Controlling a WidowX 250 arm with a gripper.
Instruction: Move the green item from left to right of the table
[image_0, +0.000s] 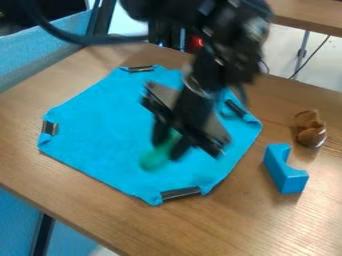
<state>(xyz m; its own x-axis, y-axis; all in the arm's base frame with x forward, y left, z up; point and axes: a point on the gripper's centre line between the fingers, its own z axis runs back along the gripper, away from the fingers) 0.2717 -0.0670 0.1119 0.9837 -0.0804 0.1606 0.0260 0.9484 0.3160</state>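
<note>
Two fingers of the end effector (169, 144) stand partly apart, with the green item (155, 159) between them, seemingly gripped near its upper end. It hangs or rests over the lower middle of the blue cloth (100, 130); whether its underside touches the fabric, I cannot tell. The arm (230, 60) is above, coming in from the top edge. Beyond the cloth's right side, on the wooden tabletop (260, 227), are a blue notched block (287, 180) and a brown object (310, 136).

The grasp looks made, so the carry seems to be the step in hand. Next calls for keeping the item clear of the fabric, taking it rightward, then lowering and releasing it short of the block.
</note>
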